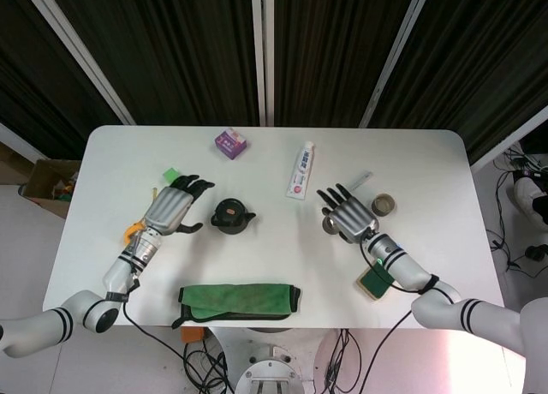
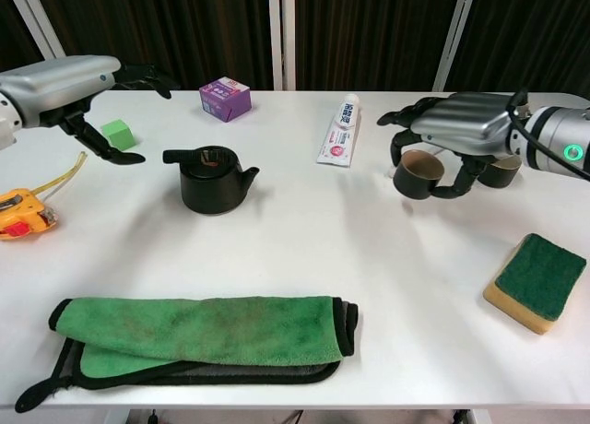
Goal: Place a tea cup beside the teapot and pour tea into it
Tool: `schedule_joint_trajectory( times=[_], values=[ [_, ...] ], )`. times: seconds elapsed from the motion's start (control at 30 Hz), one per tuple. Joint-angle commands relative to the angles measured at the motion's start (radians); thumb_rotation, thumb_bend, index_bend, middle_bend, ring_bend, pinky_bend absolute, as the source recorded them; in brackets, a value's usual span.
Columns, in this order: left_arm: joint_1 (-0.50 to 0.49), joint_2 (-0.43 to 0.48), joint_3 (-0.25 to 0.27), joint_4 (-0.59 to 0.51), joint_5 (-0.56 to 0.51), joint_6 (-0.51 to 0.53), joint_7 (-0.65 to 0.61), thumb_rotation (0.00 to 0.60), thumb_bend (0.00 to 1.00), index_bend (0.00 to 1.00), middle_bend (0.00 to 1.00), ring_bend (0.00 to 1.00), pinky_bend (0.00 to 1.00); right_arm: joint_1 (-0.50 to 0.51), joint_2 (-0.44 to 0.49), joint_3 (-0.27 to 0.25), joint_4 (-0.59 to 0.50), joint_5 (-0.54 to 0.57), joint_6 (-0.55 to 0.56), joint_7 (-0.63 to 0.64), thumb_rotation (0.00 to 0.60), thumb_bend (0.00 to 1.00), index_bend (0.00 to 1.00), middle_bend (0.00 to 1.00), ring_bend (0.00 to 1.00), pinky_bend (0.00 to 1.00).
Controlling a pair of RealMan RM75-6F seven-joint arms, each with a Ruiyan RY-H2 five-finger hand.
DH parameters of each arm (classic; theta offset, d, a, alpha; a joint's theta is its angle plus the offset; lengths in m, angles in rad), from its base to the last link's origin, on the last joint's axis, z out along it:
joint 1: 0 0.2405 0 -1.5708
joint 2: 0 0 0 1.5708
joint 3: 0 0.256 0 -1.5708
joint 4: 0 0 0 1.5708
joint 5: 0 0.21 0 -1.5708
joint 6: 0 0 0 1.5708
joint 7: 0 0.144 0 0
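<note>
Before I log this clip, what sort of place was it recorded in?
Probably a lab or test room, not a home. A bare white table stands before dark curtains, loose cables lie on the floor beneath it, and unrelated items share the top: teapot, toothpaste tube, tape measure.
</note>
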Motion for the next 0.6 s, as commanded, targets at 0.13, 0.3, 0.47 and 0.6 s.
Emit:
schedule_joint_trajectory(
  times=[0.13,0.3,0.47,0.6],
  values=[
    [0.023,0.018,0.009,-0.002,-0.001,0.015,-0.022,0.600,0.19,0.17,0.19,0.12,0.16,0.058,-0.088,0.021,0.029,0.041,-0.040,-0.050,0.600,0.33,0.56,0.00,0.00,0.00],
    [0.042,0.031,0.013,0.006,-0.001,0.030,-0.042,0.600,0.19,0.17,0.19,0.12,0.15,0.100,-0.152,0.029,0.079,0.061,-0.064,-0.068,0.600,0.33,0.56,0.00,0.00,0.00],
    [0.051,0.044,0.013,0.006,0.004,0.038,-0.059,0.600,0.19,0.17,0.19,0.12,0.16,0.132,-0.208,0.043,0.148,0.091,-0.074,-0.077,0.600,0.33,0.56,0.00,0.00,0.00],
    [0.051,0.043,0.013,0.004,0.008,0.038,-0.060,0.600,0.19,0.17,0.19,0.12,0.15,0.152,-0.248,0.047,0.191,0.093,-0.070,-0.081,0.600,0.32,0.56,0.00,0.00,0.00]
  ],
)
